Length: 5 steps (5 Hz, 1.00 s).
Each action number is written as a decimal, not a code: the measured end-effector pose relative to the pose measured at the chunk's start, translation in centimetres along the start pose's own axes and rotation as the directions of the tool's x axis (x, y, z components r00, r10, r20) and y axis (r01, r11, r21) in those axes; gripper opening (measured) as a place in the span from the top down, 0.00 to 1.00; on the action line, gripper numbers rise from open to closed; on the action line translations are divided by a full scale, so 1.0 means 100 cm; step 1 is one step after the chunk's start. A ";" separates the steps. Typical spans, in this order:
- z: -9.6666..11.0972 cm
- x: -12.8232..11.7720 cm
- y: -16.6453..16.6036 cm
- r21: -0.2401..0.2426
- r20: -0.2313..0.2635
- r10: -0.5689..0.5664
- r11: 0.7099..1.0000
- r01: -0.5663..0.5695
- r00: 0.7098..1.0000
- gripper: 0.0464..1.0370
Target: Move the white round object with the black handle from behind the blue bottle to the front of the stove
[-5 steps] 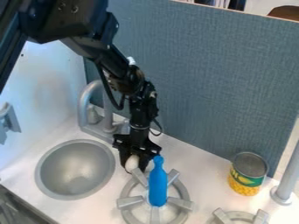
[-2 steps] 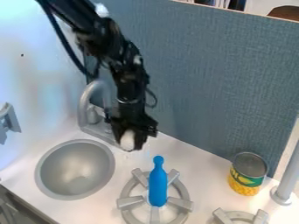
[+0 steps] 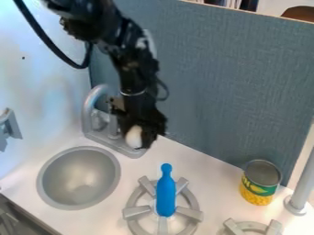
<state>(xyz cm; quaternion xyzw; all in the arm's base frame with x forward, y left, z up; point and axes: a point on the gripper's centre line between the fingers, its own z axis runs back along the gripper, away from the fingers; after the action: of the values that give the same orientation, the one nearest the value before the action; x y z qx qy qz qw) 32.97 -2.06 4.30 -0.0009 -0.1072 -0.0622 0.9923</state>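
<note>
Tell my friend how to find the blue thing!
From the round sink, go right in the picture to the nearest grey burner. The blue thing there is bottle-shaped with a narrow neck, and blue all over, unlike the yellow-and-green can.

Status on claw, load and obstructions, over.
Black two-finger claw near curved grey faucet, holding white egg-shaped object. Blue bottle-shaped toy on grey burner, apart from both.
</note>
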 end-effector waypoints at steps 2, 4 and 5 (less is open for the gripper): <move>0.018 -0.023 -0.063 -0.116 0.035 -0.259 0.958 0.262 0.965 0.43; 0.010 -0.052 -0.099 -0.179 -0.041 -0.392 0.908 0.379 0.919 0.43; -0.017 -0.064 -0.097 -0.161 -0.133 -0.400 0.912 0.378 0.907 0.43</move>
<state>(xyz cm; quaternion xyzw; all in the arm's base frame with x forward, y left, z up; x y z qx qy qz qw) 25.88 -10.90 1.19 -0.0397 -0.0196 -0.2659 0.9630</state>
